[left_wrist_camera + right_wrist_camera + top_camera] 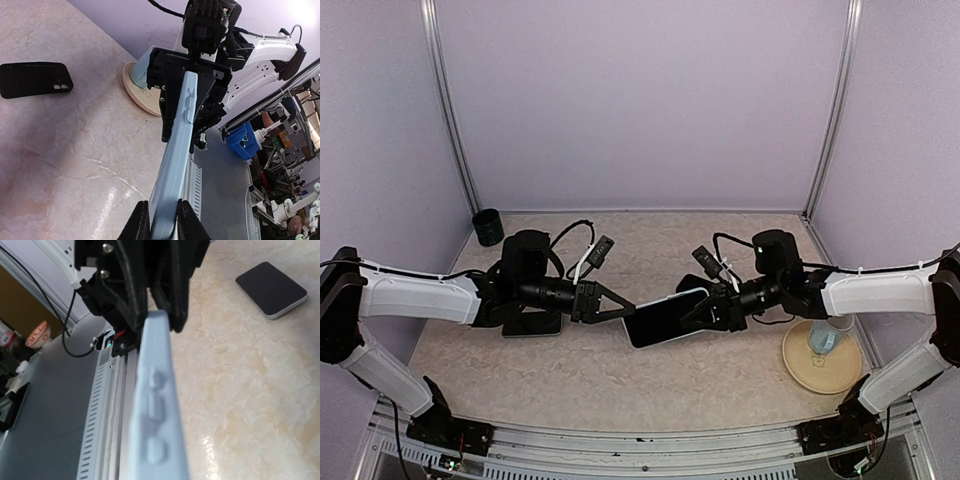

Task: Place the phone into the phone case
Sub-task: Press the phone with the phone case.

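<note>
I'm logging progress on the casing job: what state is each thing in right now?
light-blue case: off the table, held at both ends; filled or empty, cannot tell.
left gripper: shut on the light-blue case.
right gripper: shut on the light-blue case.
dark slab with pale rim: flat on the table, ungripped.
black piece with two lens holes: flat on the table, ungripped.
black cup: upright.

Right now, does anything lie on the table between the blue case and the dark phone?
Nothing visible does. Only bare table lies between the blue case and the dark phone.
</note>
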Controlling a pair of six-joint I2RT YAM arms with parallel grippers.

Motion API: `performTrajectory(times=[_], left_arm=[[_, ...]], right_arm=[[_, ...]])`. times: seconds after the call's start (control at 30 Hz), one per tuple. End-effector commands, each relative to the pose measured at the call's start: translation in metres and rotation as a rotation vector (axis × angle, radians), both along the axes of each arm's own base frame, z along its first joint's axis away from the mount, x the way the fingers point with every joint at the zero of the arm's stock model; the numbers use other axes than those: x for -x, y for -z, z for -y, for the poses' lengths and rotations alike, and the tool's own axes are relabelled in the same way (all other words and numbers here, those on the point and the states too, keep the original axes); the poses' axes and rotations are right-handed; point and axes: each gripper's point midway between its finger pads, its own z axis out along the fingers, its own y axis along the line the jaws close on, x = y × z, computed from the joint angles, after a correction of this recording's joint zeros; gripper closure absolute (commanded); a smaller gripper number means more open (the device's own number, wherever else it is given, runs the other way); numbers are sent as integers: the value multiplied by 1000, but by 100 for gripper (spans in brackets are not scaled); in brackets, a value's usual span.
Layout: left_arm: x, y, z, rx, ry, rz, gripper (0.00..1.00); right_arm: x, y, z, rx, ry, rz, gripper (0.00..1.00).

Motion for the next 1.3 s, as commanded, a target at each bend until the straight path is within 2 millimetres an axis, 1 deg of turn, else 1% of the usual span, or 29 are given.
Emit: performTrajectory(times=[0.0,0.03,0.1,0.17,0.2,0.23,0.3,0.37,0.43,0.47,0.57,0.63,0.73,0.9,1.1,1.27], left_arm=[[11,-13,1,27,40,27,92],[8,-12,1,18,23,31,99],[2,-11,0,1,-9,42,100],[2,-15,-1,6,-10,55,100],[2,-17,-1,9,-9,57,90],[2,-17,-1,10,-7,54,79],[3,-20,-1,21,2,51,63],[4,-21,-1,29,5,46,45],[3,-19,-2,30,-3,40,34],[2,-18,-3,33,-9,36,30],[-1,-13,-5,34,-33,18,22],[-4,-11,-5,33,-47,9,19],[-8,-6,-6,30,-66,-2,18],[-9,-6,-3,49,-62,-11,19],[-5,-8,5,74,-22,-22,25],[3,-8,11,84,15,-24,33]], right_arm=[[-22,-15,3,-26,91,47,100],[-22,-15,3,-25,93,46,100],[-22,-14,3,-21,93,48,100],[-21,-15,4,-21,83,51,100],[-20,-15,4,-24,77,52,100],[-18,-16,4,-27,70,53,100],[-16,-18,4,-35,64,59,100],[-17,-22,5,-45,70,74,100],[-17,-26,5,-56,75,83,100],[-16,-28,5,-61,73,85,100],[-15,-33,6,-73,73,91,100],[-16,-34,6,-80,77,93,100],[-16,-38,6,-93,81,93,100],[-14,-47,6,-134,73,83,100],[-17,-49,3,-159,77,50,100],[-21,-53,1,-182,91,30,100]])
